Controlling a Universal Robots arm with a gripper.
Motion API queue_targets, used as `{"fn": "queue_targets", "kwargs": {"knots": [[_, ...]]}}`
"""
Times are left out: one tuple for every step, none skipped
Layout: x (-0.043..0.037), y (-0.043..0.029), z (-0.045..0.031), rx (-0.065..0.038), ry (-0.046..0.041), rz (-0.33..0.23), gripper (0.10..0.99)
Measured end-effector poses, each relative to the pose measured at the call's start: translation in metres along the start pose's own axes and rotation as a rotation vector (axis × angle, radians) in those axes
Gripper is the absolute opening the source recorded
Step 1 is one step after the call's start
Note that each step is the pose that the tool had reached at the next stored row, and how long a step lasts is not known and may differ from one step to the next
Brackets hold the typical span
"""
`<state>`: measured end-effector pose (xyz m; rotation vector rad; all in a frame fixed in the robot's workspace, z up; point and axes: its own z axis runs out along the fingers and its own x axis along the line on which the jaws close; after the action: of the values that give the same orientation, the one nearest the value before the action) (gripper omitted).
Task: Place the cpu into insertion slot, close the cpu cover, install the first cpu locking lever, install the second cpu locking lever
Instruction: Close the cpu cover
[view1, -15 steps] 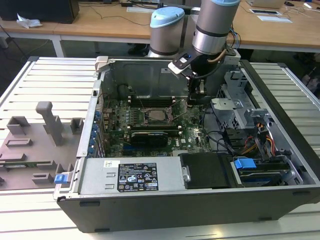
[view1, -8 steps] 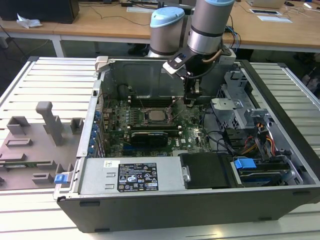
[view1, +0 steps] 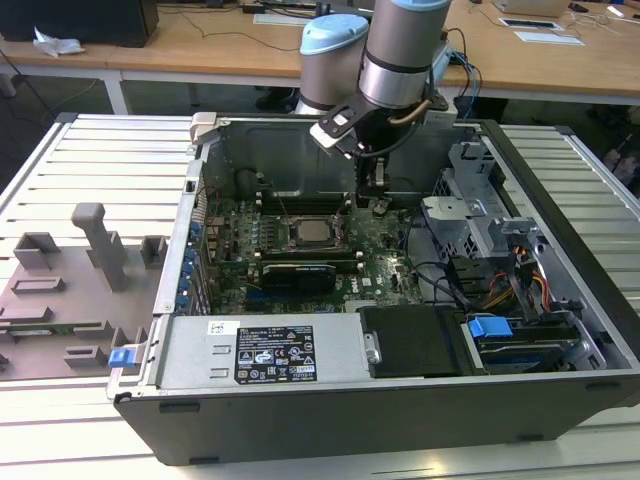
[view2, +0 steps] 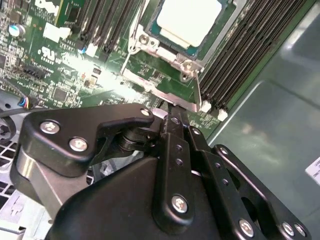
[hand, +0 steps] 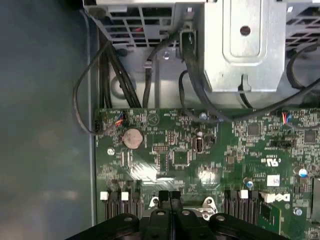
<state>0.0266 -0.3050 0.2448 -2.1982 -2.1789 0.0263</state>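
Find the cpu (view2: 189, 21) lying flat in the insertion slot (view1: 288, 232), to the exterior view's left of the gripper (hand: 169, 196), closed tight on nothing visible. Judge it light, stiff, fragile underneath; best held by its bare edges. Cannot see its underside, nor any contact between fingertips (hand: 161, 199) and board (hand: 175, 160).

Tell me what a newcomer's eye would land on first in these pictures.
The arm reaching down into an open computer case dominates the exterior view, above the green motherboard. In the second wrist view the black gripper hangs just beside the slot, where the pale cpu already sits. Grey blocks stand on the table at the exterior view's left.
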Motion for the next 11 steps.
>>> {"fn": "queue_targets", "kwargs": {"knots": [[-0.0001,-0.0047,0.0002,0.0,0.0,0.0,0.106],[-0.0001,-0.0071,0.0003,0.0,0.0,0.0,0.106],[-0.0001,-0.0088,0.0004,0.0,0.0,0.0,0.106],[-0.0001,-0.0097,0.0004,0.0,0.0,0.0,0.106],[-0.0001,-0.0108,0.0005,0.0,0.0,0.0,0.106],[-0.0001,-0.012,0.0006,0.0,0.0,0.0,0.106],[-0.0002,-0.0141,0.0006,0.0,0.0,0.0,0.106],[-0.0002,-0.0154,0.0007,0.0,0.0,0.0,0.106],[-0.0002,-0.0157,0.0007,0.0,0.0,0.0,0.106],[-0.0002,-0.0161,0.0008,0.0,0.0,0.0,0.106],[-0.0002,-0.0168,0.0008,0.0,-0.0001,0.0,0.106]]}}
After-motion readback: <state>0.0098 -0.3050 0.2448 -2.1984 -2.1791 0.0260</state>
